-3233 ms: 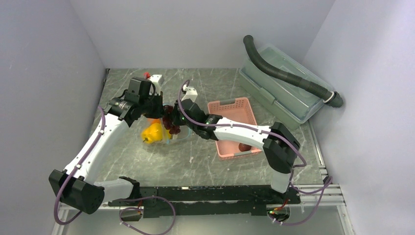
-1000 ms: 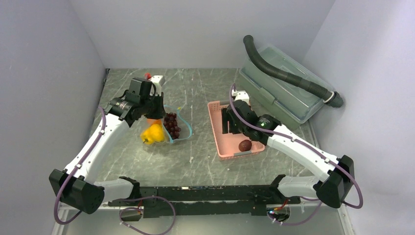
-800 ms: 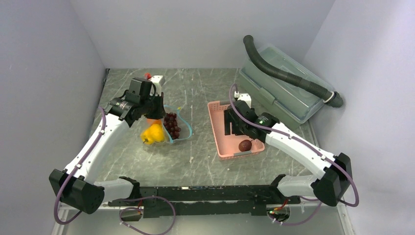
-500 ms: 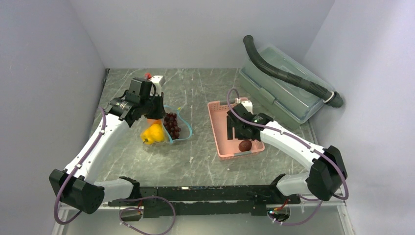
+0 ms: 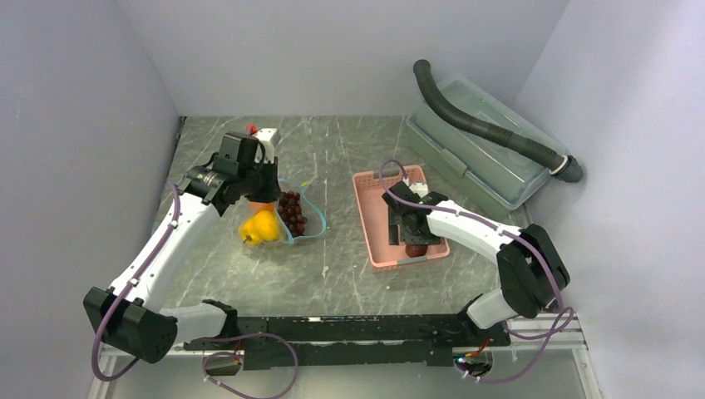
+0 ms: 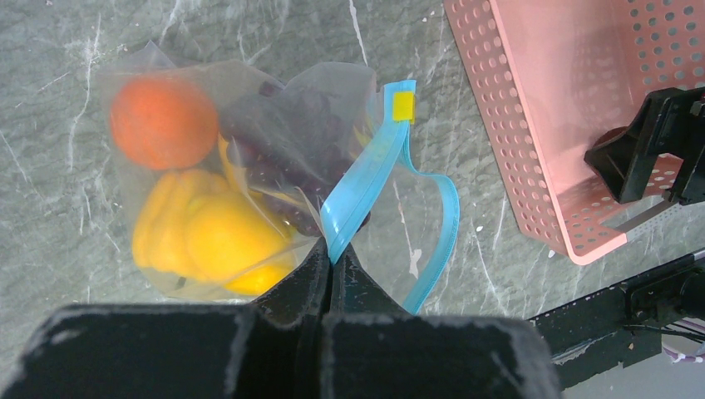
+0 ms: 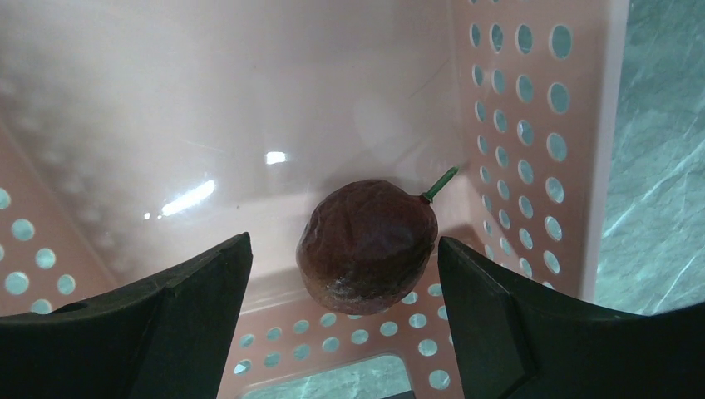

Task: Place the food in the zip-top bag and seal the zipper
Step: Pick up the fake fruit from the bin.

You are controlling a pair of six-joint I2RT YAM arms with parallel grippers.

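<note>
The zip-top bag (image 6: pixel 332 108) lies open on the table, with an orange (image 6: pixel 158 122), a yellow bell pepper (image 6: pixel 208 241) and dark grapes (image 6: pixel 283 141) inside. My left gripper (image 6: pixel 332 258) is shut on the blue zipper (image 6: pixel 366 183) strip and holds the mouth (image 5: pixel 309 218) up. A reddish-brown round fruit (image 7: pixel 366 245) sits in the near end of the pink basket (image 7: pixel 532 125). My right gripper (image 7: pixel 342 249) is open and low in the basket (image 5: pixel 374 187), one finger on each side of the fruit (image 5: pixel 416 249), not touching it.
A large clear lidded box (image 5: pixel 482 158) stands at the back right with a dark corrugated hose (image 5: pixel 490 129) lying across it. Grey walls close in the table on three sides. The basket's perforated walls flank my right fingers.
My right arm left the bag, swung to the basket and came down over the round fruit, jaws opening wider. The grapes now lie in the bag. The left gripper has not moved.
</note>
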